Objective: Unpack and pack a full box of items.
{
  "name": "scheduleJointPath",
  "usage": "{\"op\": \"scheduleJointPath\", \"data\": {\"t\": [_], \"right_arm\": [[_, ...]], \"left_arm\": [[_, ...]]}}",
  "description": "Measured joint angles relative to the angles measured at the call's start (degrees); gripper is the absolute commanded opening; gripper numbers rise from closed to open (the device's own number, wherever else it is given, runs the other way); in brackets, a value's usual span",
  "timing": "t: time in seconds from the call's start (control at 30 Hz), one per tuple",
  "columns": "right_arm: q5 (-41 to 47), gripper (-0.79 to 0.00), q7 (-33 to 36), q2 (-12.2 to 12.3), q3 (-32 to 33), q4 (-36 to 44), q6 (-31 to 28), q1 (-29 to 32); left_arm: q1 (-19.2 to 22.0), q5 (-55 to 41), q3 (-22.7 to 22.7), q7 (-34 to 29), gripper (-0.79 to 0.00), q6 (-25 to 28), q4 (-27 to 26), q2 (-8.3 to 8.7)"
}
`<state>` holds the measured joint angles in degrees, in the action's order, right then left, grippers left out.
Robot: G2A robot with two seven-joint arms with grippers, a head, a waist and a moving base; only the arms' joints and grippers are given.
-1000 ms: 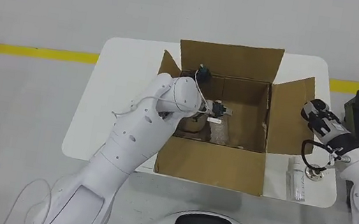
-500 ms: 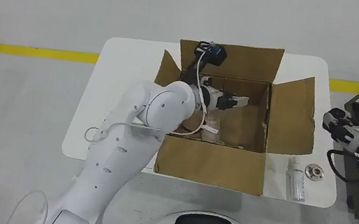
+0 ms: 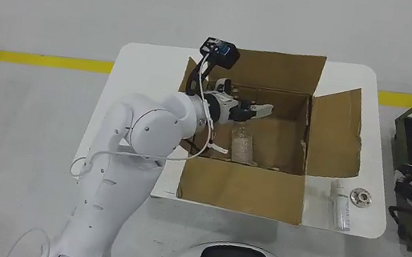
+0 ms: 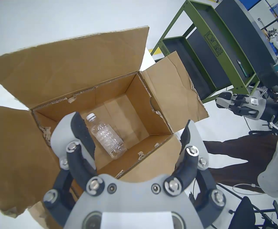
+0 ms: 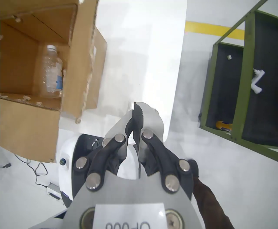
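Cardboard box [image 3: 241, 189], flaps splayed wide, holds one bottle [image 3: 242, 144] lying flat.

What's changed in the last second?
The left gripper rose out of the box, open and empty, leaving a bottle lying on the box floor. The right gripper, shut, pulled back from over the right end of the table to beyond its edge. The box, second bottle and round metal piece stayed put.

The round thing [image 3: 357, 196] beside the bottle [image 3: 341, 207] on the table [image 3: 135, 117] is a metal flange.
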<state>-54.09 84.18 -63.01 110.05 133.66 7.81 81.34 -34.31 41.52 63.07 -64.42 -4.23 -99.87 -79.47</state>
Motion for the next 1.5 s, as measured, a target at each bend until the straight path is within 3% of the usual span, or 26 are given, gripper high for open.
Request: {"op": "scheduleJointPath", "data": {"t": [0.4,0.67,0.73,0.77,0.87,0.93,1.07,1.1,1.17,1.23,1.33,1.5], "right_arm": [[-0.2,-0.785,0.2,0.0,-0.1,0.1,-0.1,0.4],[-5.4,-0.776,-0.8,0.3,-1.1,-0.3,-4.6,8.0],[-5.5,-0.631,-1.2,0.3,-0.5,-0.6,-5.7,10.9],[-5.6,-0.514,-1.6,0.2,-0.3,-0.9,-6.1,12.3],[-5.8,-0.496,-3.9,0.1,-0.2,-2.0,-6.7,16.3],[-5.3,-0.422,-6.0,-0.1,-0.7,-2.3,-6.6,17.9],[-4.3,-0.369,-8.7,-0.2,-2.6,-3.6,-7.0,19.0],[-4.8,-0.299,-9.1,-0.2,-3.1,-3.9,-7.1,19.0],[-5.8,-0.243,-10.0,-0.2,-4.4,-4.6,-6.9,18.7],[-6.9,-0.249,-10.8,-0.1,-5.9,-5.4,-6.5,18.0],[-6.5,-0.154,-12.9,-0.2,-8.3,-7.0,-5.8,16.4],[-5.5,-0.215,-14.9,-0.4,-12.3,-10.8,-4.8,13.4]], "left_arm": [[0.0,0.0,0.0,0.0,0.0,0.0,0.0,0.0],[0.0,0.0,0.0,0.0,0.0,0.0,0.0,0.0],[0.0,0.0,0.0,0.0,0.0,0.0,0.0,0.0],[0.0,0.0,0.0,0.0,0.0,0.0,0.0,0.0],[0.0,0.0,0.0,0.0,0.0,0.0,0.0,0.0],[0.0,0.0,0.0,0.0,0.0,0.0,0.0,0.0],[0.0,0.0,0.0,0.0,0.0,0.0,0.0,0.0],[0.0,0.0,0.0,0.0,0.0,0.0,0.0,0.0],[0.0,0.0,0.0,0.0,0.0,0.0,0.0,0.0],[0.0,0.0,0.0,0.0,0.0,0.0,0.0,0.0],[0.0,0.0,0.0,0.0,0.0,0.0,0.0,0.0],[0.0,0.0,0.0,0.0,0.0,0.0,0.0,0.0]]}}
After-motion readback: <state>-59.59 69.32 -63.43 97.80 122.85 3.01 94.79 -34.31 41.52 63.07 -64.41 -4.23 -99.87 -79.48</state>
